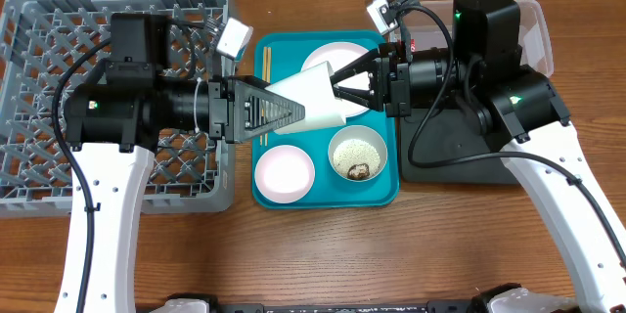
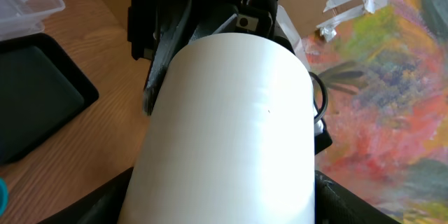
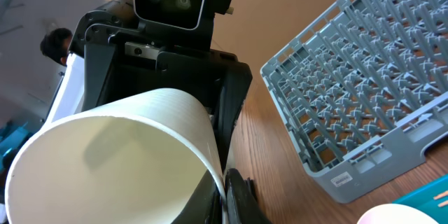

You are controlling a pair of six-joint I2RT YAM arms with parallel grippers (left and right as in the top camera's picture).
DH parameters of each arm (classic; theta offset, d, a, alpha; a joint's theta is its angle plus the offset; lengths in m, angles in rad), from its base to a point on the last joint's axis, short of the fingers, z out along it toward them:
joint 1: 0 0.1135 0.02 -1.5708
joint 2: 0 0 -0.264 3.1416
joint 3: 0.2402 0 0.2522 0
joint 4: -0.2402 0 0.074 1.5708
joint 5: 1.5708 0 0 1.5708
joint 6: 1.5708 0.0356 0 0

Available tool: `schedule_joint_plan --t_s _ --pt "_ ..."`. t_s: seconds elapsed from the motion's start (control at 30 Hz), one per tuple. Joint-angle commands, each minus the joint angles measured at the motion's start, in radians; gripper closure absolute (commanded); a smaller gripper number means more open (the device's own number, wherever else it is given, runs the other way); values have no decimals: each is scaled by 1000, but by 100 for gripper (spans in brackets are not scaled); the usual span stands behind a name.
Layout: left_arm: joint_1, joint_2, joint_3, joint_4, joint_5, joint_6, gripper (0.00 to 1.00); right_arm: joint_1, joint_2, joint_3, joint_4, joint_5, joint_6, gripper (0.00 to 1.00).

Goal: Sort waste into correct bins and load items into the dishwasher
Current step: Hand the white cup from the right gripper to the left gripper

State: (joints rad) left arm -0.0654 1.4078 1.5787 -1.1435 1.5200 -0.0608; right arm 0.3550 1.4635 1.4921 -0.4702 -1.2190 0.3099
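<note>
A white cup (image 1: 313,98) hangs tilted above the teal tray, between both grippers. My left gripper (image 1: 290,112) has a finger on each side of the cup's body (image 2: 231,126). My right gripper (image 1: 344,88) pinches the cup's rim (image 3: 112,161) between its fingers (image 3: 225,190). On the tray lie the large white plate (image 1: 328,56), partly hidden by the cup, the pinkish saucer (image 1: 284,171), the chopsticks (image 1: 264,70), and a bowl (image 1: 358,152) holding rice and a brown lump. The wrapper and tissue are out of view.
The grey dish rack (image 1: 59,20) stands at the left and shows in the right wrist view (image 3: 350,91). The black tray (image 1: 440,161) and the clear tub (image 1: 538,29) sit at the right under my right arm. The teal tray (image 1: 381,196) is in the middle.
</note>
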Motion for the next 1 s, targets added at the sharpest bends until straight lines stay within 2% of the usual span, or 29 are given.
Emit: schedule_joint_plan --t_s 0.0,0.13,0.17,0.2,0.3,0.37,0.4,0.47,0.6,0.67,0.8,0.97 --pt "-16 -3 1 0 47 32 26 5 -3 17 9 19 14 96" --pt "-13 -3 1 6 40 32 27 5 -3 17 9 20 24 96" --pt "-13 -3 1 10 40 32 27 5 -3 17 10 20 24 92" --pt "-13 -3 1 20 39 32 32 5 -3 17 10 22 24 84" --pt "-13 -3 1 26 -10 28 37 5 -3 17 10 39 24 82" --pt "-13 -3 1 26 -61 3 37 5 -3 17 15 40 24 74" --pt "-13 -3 1 26 -70 1 37 5 -3 17 17 40 24 69" --pt "-13 -3 1 26 -72 1 41 5 -3 17 16 50 24 53" --pt "10 -3 1 19 -116 1 45 -17 -3 17 10 74 23 47" --pt "47 -3 1 -6 -230 -4 47 -33 -3 17 -13 100 23 44" --pt "102 -3 1 -75 -437 -45 46 -40 -3 17 -96 156 -11 43" --pt "203 -3 2 -198 -758 -146 45 -24 -3 16 -322 475 -73 37"
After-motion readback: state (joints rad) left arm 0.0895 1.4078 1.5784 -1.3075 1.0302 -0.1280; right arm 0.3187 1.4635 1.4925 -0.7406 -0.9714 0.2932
